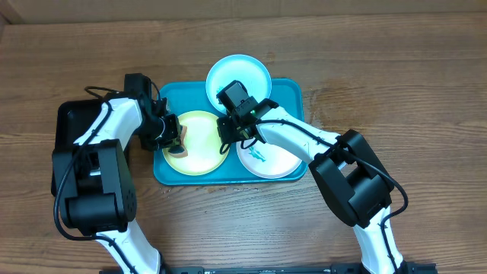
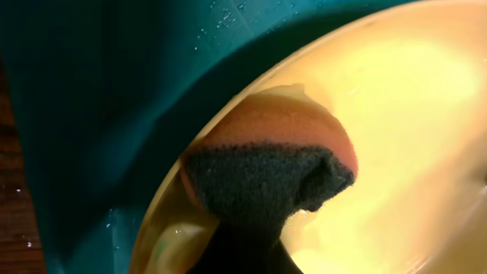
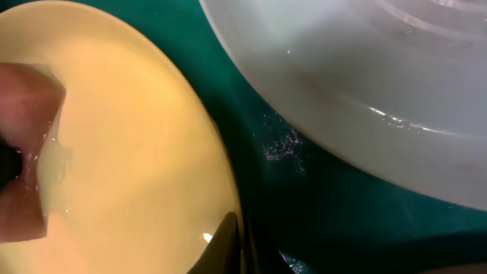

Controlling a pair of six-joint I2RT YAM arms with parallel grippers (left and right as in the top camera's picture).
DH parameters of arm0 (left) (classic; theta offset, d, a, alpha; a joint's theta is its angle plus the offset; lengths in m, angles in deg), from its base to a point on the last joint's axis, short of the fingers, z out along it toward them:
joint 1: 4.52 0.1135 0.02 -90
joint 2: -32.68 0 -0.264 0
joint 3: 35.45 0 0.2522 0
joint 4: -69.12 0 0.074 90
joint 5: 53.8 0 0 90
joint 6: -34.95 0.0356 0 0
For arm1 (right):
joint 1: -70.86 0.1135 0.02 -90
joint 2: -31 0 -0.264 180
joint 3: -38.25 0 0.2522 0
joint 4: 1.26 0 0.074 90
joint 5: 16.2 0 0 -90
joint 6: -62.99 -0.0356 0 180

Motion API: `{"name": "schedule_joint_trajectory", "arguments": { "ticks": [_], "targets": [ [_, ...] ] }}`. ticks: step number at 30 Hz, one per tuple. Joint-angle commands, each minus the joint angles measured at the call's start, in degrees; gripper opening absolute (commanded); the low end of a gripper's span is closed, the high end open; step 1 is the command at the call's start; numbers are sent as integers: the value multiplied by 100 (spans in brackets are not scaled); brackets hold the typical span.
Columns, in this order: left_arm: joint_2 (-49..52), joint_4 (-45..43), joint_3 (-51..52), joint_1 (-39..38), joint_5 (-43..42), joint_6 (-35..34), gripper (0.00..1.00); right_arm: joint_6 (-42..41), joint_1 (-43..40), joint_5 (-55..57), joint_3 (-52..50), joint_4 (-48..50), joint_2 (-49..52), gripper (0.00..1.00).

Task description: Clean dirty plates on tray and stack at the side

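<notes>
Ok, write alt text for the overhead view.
The left gripper holds a sponge on the yellow-green plate, on a teal tray, while the right gripper sits at that plate's rim. A white plate and a light blue plate share the tray.

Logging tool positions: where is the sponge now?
In the overhead view, the sponge is held in the left gripper at the left edge of the yellow-green plate in the teal tray.

Sponge (image 2: 266,164); black tray (image 1: 67,114) left; wooden table (image 1: 396,76).
</notes>
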Motion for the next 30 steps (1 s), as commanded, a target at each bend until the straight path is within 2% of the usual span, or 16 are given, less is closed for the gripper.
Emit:
{"name": "schedule_joint_trajectory", "arguments": {
  "ticks": [1, 3, 7, 19, 24, 30],
  "targets": [
    [310, -122, 4, -4, 1172, 245, 4, -24, 9, 44, 17, -24, 240, 4],
    [306, -120, 0, -4, 1733, 245, 4, 2, 9, 42, 17, -22, 240, 4],
    [306, -166, -15, -4, 2350, 243, 4, 20, 9, 46, 17, -22, 240, 4],
    [164, -319, -452, -4, 2900, 221, 4, 42, 9, 48, 17, -20, 240, 4],
    [-179, -483, -551, -17, 2527, 227, 4, 42, 9, 48, 17, 2, 240, 4],
    [-726, -863, -551, -20, 1040, 216, 4, 42, 9, 46, 17, 24, 240, 4]
  ]
}}
